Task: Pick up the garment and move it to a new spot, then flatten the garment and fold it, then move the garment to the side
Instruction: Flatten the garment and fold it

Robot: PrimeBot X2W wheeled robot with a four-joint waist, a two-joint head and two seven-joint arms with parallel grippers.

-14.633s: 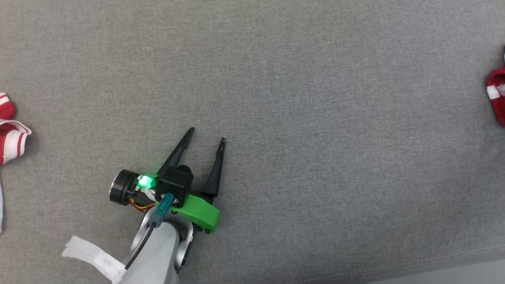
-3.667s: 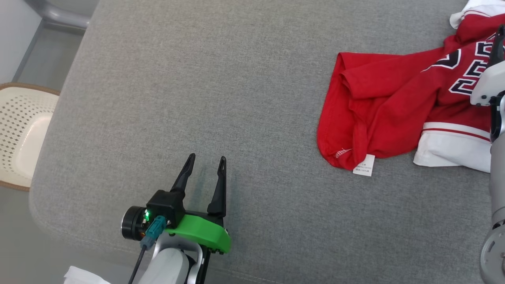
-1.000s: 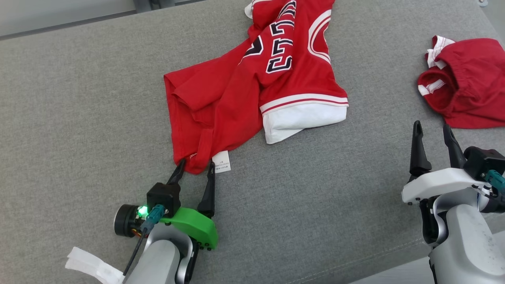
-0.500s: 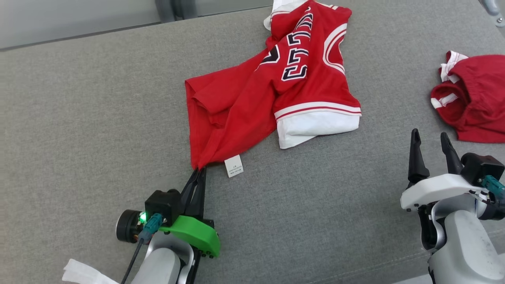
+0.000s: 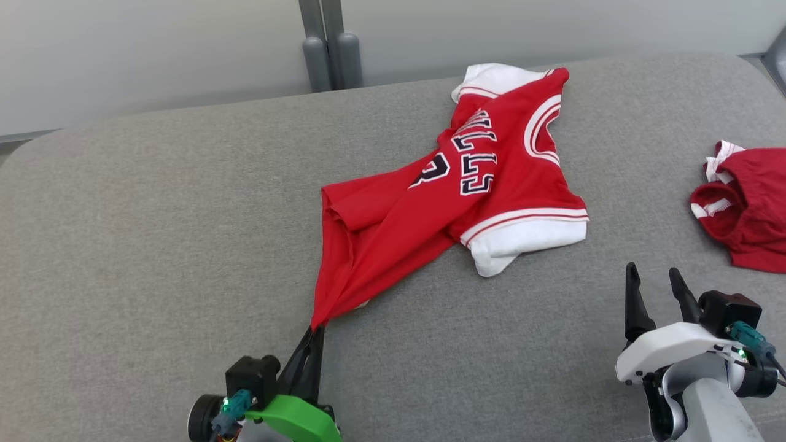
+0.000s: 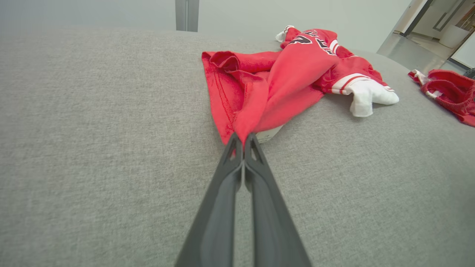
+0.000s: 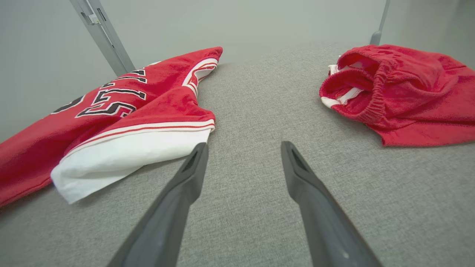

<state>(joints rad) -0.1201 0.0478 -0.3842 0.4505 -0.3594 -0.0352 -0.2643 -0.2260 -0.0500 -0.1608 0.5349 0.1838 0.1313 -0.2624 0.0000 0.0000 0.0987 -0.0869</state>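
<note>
1. Red shirt (image 5: 466,184) with white trim lies crumpled across the middle of the grey cushion (image 5: 153,233). Its collar end points toward the far edge, and one hem corner (image 5: 324,310) is drawn out toward me.
2. My left tool (image 5: 314,331) is pinched tight on that hem corner. In the left wrist view the two fingers meet, with a fold of red cloth caught between their tips.
3. My right tool (image 5: 651,270) stands wide and holds nothing. It sits low over the cushion, near the white sleeve (image 5: 528,236) but apart from it.
4. Another red piece, the shorts (image 5: 749,209), lies well apart to the right. I leave it alone.
5. I judge the cloth to be light, soft and limp. Pulled from the pinch, it should stretch into a taut ridge and drag the rest behind. The cushion fabric looks grippy, so I expect bunching rather than flat sliding.
6. One corner is a thin hold, and a sharp pull could slip it out. For spreading, I would put the right tool on the opposite hem corner or the near sleeve edge, taking a doubled seam rather than single cloth.
</note>
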